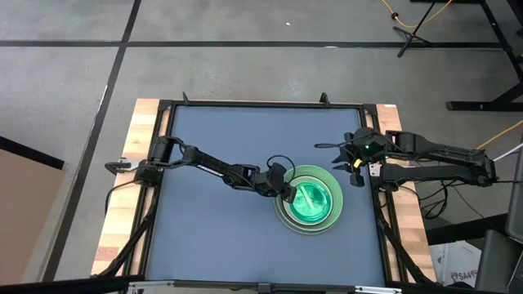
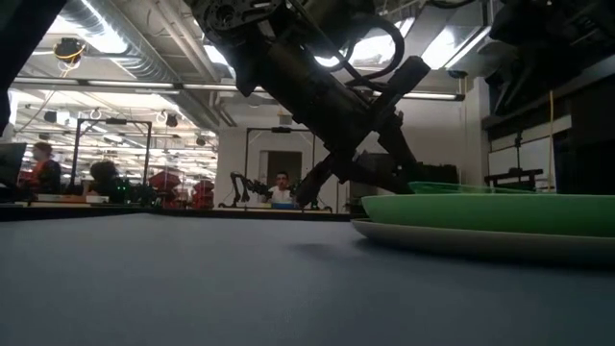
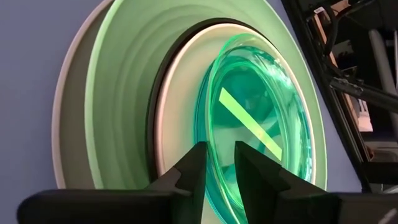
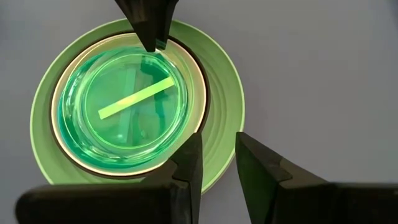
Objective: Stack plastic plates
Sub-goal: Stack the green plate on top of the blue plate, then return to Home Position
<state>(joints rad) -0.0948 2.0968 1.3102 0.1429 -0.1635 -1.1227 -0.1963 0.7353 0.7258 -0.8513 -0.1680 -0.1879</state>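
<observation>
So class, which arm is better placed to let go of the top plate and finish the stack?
Left: its tool straddles the small translucent green plastic plate's rim; the right tool hovers off beside the stack.

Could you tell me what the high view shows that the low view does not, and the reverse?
Only the high view shows the right pincer waiting above the mat beside the stack, and the small green plate nested at the stack's centre, with the left pincer at its rim. Only the low view shows people in the room behind, and the grey plate lying under the light green plate. Both show the stack and the left arm reaching to it.
</observation>
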